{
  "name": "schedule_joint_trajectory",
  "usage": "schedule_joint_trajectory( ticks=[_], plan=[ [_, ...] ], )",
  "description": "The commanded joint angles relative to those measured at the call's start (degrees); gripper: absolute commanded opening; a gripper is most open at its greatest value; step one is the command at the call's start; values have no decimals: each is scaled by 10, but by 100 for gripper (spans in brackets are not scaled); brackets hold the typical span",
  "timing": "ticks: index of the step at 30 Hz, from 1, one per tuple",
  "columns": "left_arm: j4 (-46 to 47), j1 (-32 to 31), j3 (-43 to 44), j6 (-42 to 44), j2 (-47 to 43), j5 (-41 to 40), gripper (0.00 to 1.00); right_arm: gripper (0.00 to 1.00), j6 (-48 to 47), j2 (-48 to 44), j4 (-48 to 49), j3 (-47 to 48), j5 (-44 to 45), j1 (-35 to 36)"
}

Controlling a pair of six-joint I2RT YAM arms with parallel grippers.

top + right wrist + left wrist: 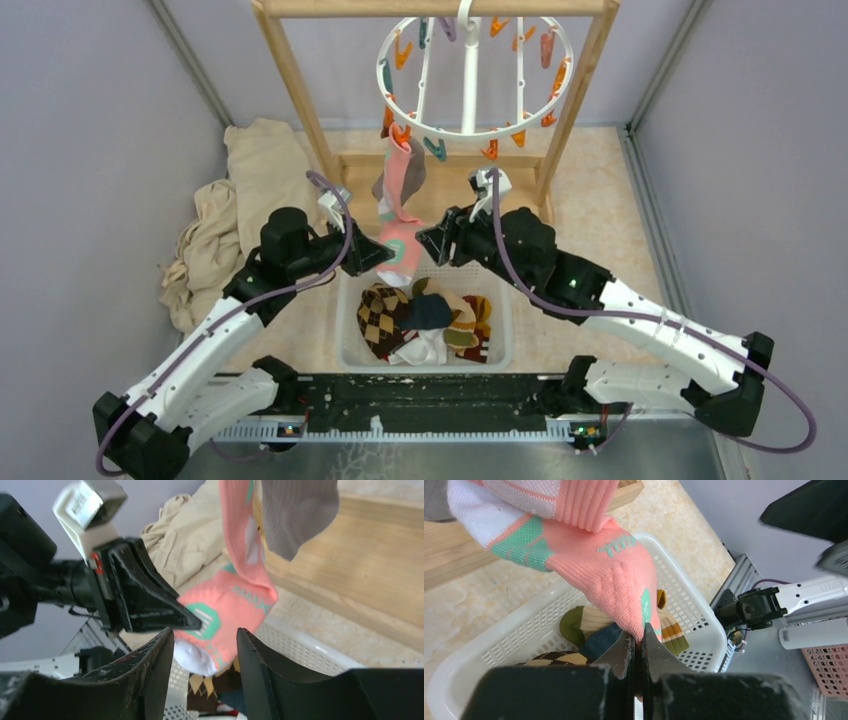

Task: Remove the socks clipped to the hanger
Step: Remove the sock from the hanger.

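The white ring hanger (470, 132) hangs from the wooden frame, orange and teal clips round its rim. A pink sock (401, 245) with green marks and a grey sock (384, 186) dangle from clips on its front left. My left gripper (385, 258) is shut on the pink sock's (609, 570) foot, the fabric pinched between its tips (639, 631). From the right, my right gripper (426, 240) stands open; the wrist view shows the pink sock's (235, 600) white toe just beyond its open fingers (204, 636), apart from them. The grey sock (295, 515) hangs above.
A white perforated basket (346, 335) under the socks holds several loose socks (425, 318), argyle, navy and striped. The wooden frame (290, 80) stands behind it. Beige cloth (235, 200) lies piled at the left wall. The arms' bases line the near rail.
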Motion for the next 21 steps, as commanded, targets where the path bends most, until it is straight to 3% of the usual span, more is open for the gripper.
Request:
schedule_joint_trajectory(
  ticks=[1, 12, 21],
  plan=[
    [-13, -6, 30, 26, 7, -26, 0, 48, -55, 37, -4, 94, 64, 11],
    [-41, -13, 39, 36, -17, -50, 0, 46, -146, 134, -43, 292, 170, 7],
    [-58, -15, 53, 34, -40, -45, 0, 43, -151, 198, -82, 379, 140, -51]
  ],
)
